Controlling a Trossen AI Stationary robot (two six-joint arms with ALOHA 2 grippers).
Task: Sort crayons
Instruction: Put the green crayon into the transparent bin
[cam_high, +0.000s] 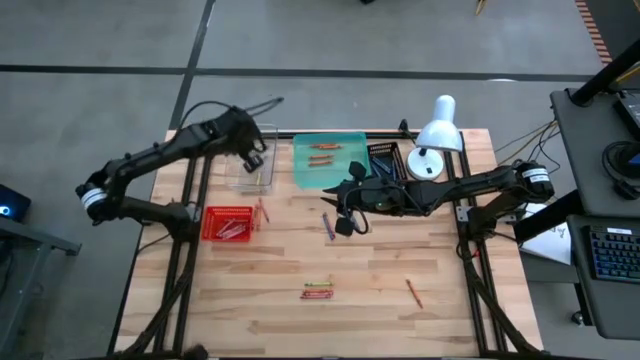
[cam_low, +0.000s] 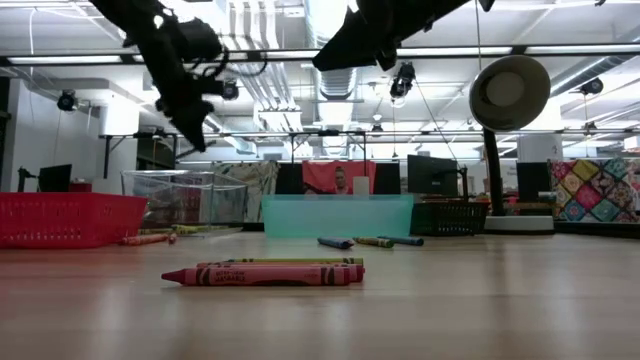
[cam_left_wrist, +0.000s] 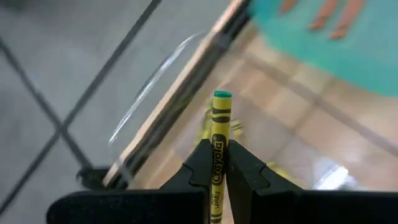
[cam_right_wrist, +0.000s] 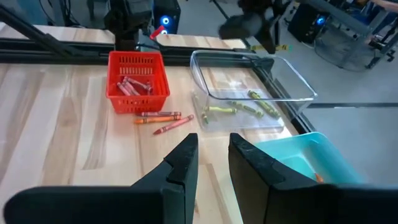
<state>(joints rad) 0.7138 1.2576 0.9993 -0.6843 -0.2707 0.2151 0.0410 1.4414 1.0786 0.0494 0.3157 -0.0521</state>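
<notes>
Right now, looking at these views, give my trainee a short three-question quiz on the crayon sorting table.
1. True or false: the left hand is shut on a yellow-green crayon.
2. Which container holds red crayons? A) clear tray B) red mesh basket C) teal tray
3. Fill in: the right hand holds ____.

Key: 1. True; the left hand hangs over the clear tray with it. 2. B. 3. Nothing; its fingers stand apart with no crayon between them.
</notes>
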